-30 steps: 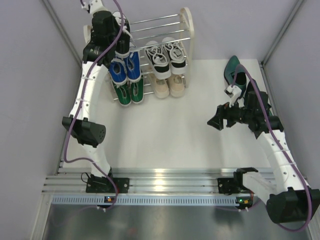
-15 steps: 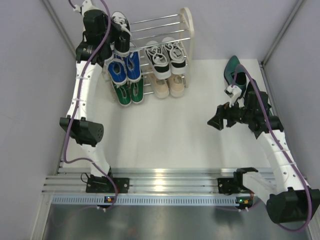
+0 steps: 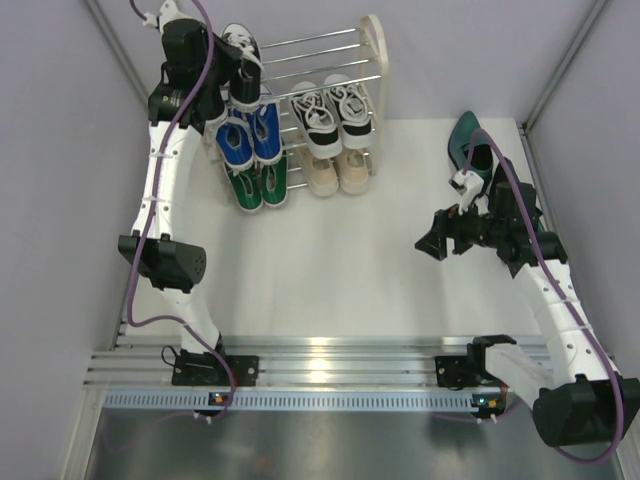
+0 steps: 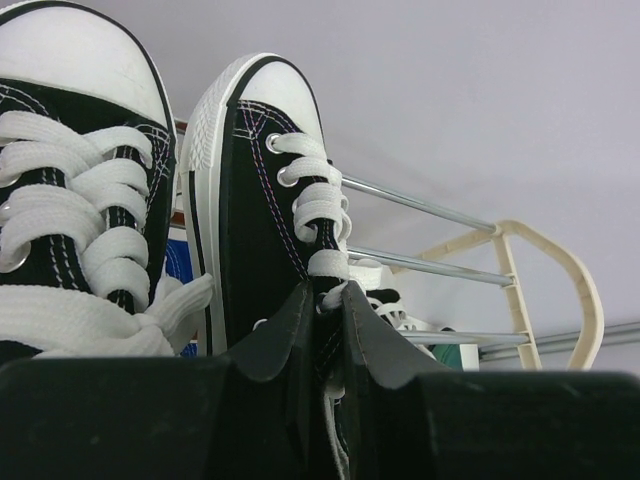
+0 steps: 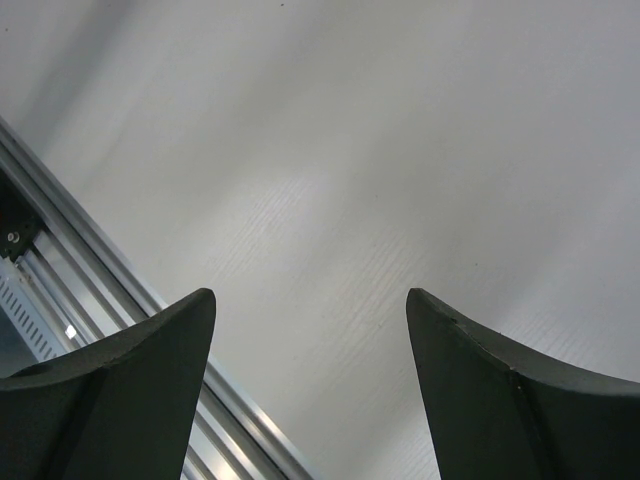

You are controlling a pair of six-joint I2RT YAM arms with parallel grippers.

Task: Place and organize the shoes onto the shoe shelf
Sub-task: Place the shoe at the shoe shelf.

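Note:
The shoe shelf [image 3: 350, 55] stands at the back, chrome rods between cream side panels [image 4: 560, 275]. Blue [image 3: 250, 140], green [image 3: 256, 186], beige [image 3: 338, 172] and black-with-white shoes [image 3: 330, 112] sit on its tiers. My left gripper [image 3: 244, 92] is at the shelf's top left, shut on the lace area of a black-with-white sneaker [image 4: 255, 190], toe pointing to the back. Its twin [image 4: 70, 200] lies just left of it. A dark green dress shoe [image 3: 464, 140] lies at the right, partly hidden by the right arm. My right gripper [image 3: 432, 242] hangs open over bare table, fingers [image 5: 130, 370] wide apart.
Grey walls close in the white table [image 3: 340, 260] on the left, back and right. An aluminium rail [image 3: 320, 355] with both arm bases runs along the near edge; it also shows in the right wrist view as the rail [image 5: 90, 270].
My left arm has turned a little with the sneaker in its grip. The right arm has not moved.

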